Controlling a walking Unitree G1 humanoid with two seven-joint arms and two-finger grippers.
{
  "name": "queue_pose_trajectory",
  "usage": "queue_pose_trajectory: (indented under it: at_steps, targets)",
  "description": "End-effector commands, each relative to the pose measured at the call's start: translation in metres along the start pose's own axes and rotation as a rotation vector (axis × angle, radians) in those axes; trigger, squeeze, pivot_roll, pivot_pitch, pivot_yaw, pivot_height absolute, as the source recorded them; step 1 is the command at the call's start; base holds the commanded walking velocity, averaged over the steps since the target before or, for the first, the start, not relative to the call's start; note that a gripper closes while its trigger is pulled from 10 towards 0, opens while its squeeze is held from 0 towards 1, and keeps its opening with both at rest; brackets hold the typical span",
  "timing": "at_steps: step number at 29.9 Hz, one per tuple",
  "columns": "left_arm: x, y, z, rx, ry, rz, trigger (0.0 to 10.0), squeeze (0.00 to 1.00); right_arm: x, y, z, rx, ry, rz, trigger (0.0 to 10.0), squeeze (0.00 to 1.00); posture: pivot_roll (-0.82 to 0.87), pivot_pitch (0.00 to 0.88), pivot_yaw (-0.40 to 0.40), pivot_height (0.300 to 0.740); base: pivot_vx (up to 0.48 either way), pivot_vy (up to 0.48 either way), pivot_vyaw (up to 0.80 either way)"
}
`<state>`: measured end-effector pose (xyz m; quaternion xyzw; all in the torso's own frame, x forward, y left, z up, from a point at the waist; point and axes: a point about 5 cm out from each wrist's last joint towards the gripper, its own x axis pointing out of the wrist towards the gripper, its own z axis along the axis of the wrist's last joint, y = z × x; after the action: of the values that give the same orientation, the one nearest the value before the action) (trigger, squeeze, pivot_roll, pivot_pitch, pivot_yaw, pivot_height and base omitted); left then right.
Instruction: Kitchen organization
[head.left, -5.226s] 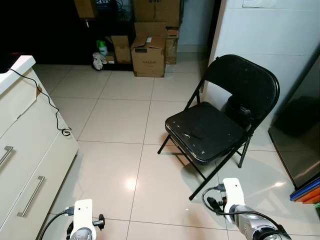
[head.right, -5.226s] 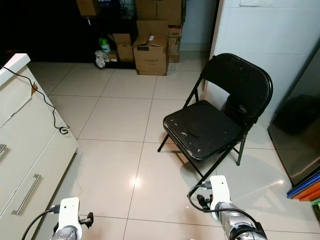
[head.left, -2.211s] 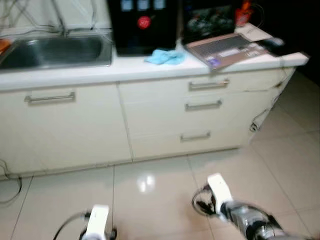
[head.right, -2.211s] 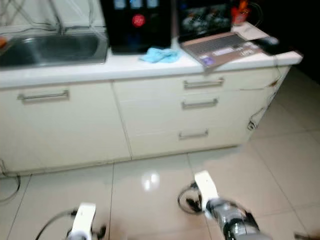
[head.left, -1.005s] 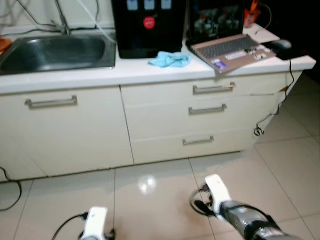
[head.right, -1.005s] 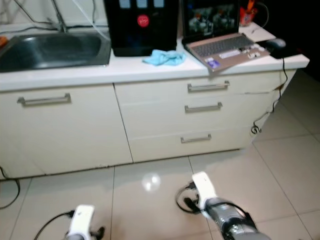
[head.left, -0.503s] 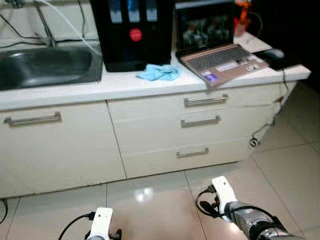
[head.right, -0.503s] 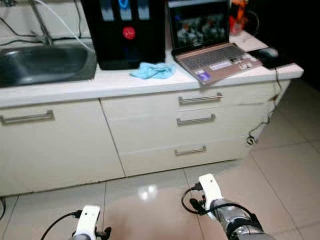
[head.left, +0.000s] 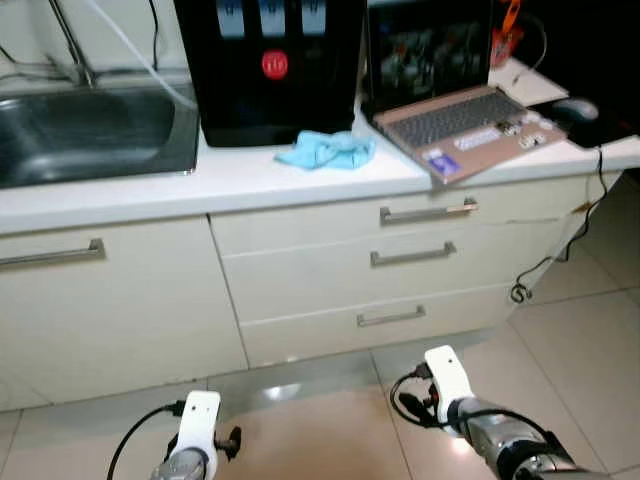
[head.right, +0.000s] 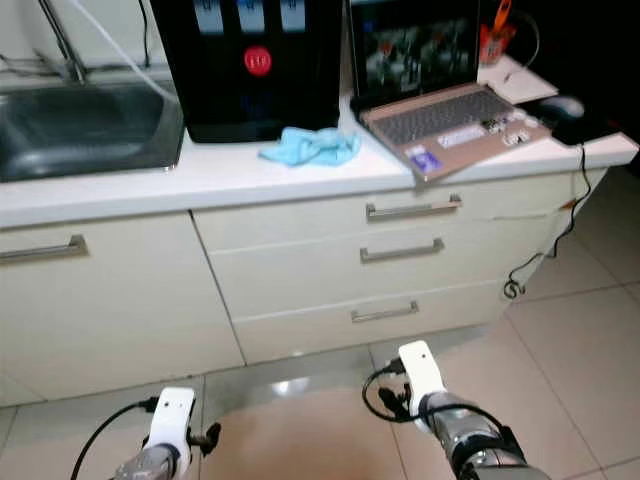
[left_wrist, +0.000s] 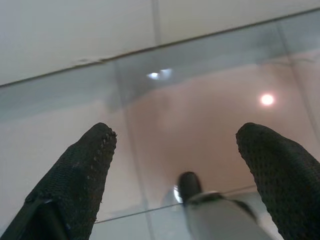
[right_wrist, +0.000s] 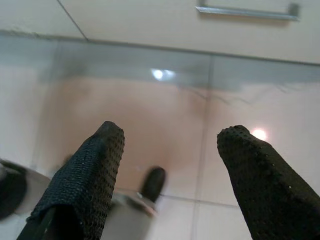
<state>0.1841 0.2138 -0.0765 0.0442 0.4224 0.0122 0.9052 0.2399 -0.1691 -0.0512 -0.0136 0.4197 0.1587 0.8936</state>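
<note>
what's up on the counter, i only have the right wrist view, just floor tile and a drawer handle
Observer: An open laptop sits on the countertop, its front corner past the edge.
Operator: anything loose beside it
Observer: A light blue cloth lies in front of a black appliance.
Operator: where's the sink
Observer: The steel sink is on the robot's left of that appliance.
Operator: left gripper doing anything
Observer: The left gripper hangs open over the floor tiles, holding nothing.
</note>
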Motion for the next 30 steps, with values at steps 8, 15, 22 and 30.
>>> queue_pose_trajectory:
  at_steps: [8,15,22,30]
  targets:
    - [-0.007,0.016,0.061,0.008,-0.384,0.01,10.0,0.0,-0.002,0.002,0.01,0.158,-0.203,0.003,10.0,0.0,-0.02,0.012,0.007,0.74,0.0,0.0,0.0]
    - [-0.041,0.003,0.107,0.002,-0.691,0.006,10.0,0.0,-0.004,0.004,0.017,0.169,-0.304,0.035,10.0,0.0,-0.01,0.018,0.004,0.74,0.0,0.0,0.0]
    - [-0.085,-0.008,0.138,0.037,-0.908,0.048,10.0,0.0,-0.043,-0.009,0.137,-0.017,-0.68,0.207,10.0,0.0,-0.01,0.024,0.001,0.74,0.0,0.0,0.0]
    - [-0.109,-0.009,0.137,0.013,-0.919,0.087,10.0,0.0,-0.07,0.008,0.165,-0.095,-0.862,0.131,10.0,0.0,-0.01,0.024,0.011,0.74,0.0,0.0,0.0]
